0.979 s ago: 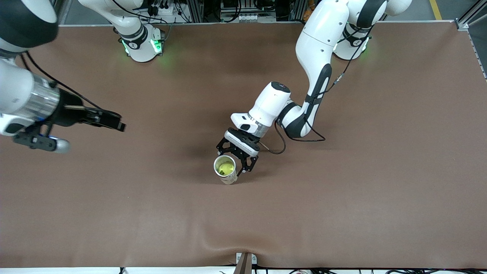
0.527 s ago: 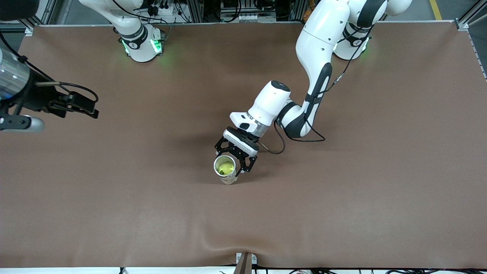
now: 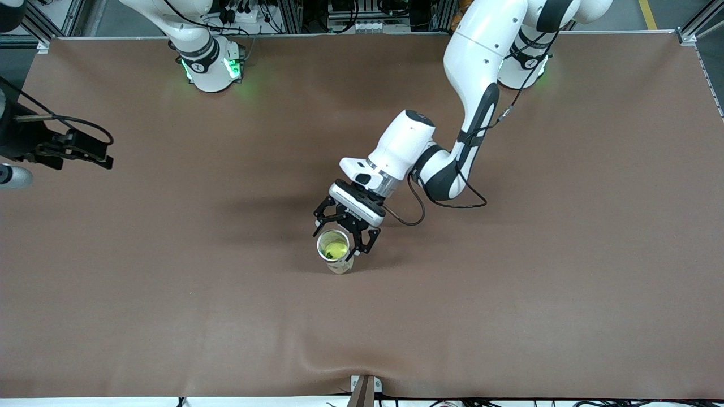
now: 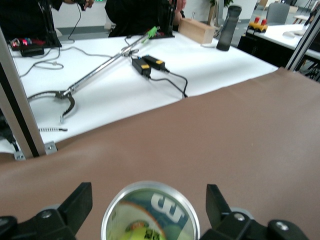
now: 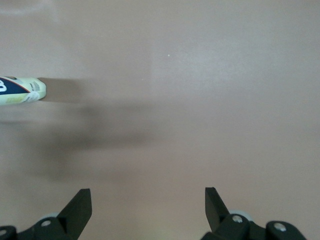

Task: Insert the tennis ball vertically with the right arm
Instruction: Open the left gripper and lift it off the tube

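A clear tennis-ball can point(image 3: 335, 251) with a metal rim stands upright mid-table, with a yellow-green tennis ball point(image 3: 336, 248) inside. My left gripper point(image 3: 337, 242) is open around the can's top, with a finger on each side and a gap to the rim. In the left wrist view the can point(image 4: 172, 207) and ball point(image 4: 134, 234) sit between the left gripper's point(image 4: 148, 195) jaws. My right gripper point(image 3: 104, 154) is open and empty over the table at the right arm's end. Its wrist view shows the right gripper point(image 5: 146, 196) over bare mat, with the can point(image 5: 22, 91) far off.
The brown mat point(image 3: 509, 282) covers the table. A white bench point(image 4: 115, 85) with a grabber tool and cables lies past the table's edge in the left wrist view. The two arm bases point(image 3: 212, 68) stand along the table's farthest edge.
My right arm has pulled back toward its end of the table, away from the can. My left gripper's jaws are still wide open and it has shifted slightly.
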Controlling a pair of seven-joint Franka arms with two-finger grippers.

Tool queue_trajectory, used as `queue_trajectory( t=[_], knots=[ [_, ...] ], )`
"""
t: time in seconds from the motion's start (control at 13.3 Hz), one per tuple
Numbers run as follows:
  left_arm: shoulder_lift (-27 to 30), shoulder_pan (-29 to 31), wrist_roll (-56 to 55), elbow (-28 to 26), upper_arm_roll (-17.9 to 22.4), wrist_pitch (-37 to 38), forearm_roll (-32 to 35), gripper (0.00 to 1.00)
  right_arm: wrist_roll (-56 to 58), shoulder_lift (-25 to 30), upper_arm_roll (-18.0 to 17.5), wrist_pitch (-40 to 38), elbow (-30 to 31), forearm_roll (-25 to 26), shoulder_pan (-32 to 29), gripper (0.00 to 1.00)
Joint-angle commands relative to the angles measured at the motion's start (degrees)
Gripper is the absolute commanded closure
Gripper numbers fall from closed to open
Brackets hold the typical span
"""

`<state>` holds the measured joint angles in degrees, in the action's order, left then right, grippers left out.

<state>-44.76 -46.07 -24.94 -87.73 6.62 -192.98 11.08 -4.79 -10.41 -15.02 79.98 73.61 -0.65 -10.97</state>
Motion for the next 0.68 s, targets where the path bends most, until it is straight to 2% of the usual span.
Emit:
queue_trajectory(
  t=[0.0, 0.23, 0.38, 0.53, 0.6],
  knots=[
    [7.0, -0.2, -0.6, -3.2, 0.4, 8.1, -0.4, 0.00, 1.5, 2.2, -0.8, 1.0, 2.8, 0.9, -1.8, 0.00],
    [16.3, 0.1, -0.3, -2.6, 0.1, 29.7, -0.5, 0.00, 2.6, 2.3, -0.8, 2.6, 3.5, 1.0, -1.7, 0.00],
    [21.4, 1.1, 0.0, -2.6, 0.1, 41.6, -0.6, 0.00, 5.7, 5.2, 0.1, 6.9, 8.8, 1.1, -1.3, 0.00],
    [25.9, 3.2, 0.8, -1.9, 0.1, 52.8, -2.7, 0.00, 5.9, 7.8, 3.5, 9.4, 13.6, 1.0, 1.2, 0.00],
    [27.9, 4.1, 2.2, -1.4, 0.1, 57.8, -4.6, 0.00, 5.9, 8.1, 7.9, 9.3, 14.0, 1.0, 5.2, 0.00]
  ],
)
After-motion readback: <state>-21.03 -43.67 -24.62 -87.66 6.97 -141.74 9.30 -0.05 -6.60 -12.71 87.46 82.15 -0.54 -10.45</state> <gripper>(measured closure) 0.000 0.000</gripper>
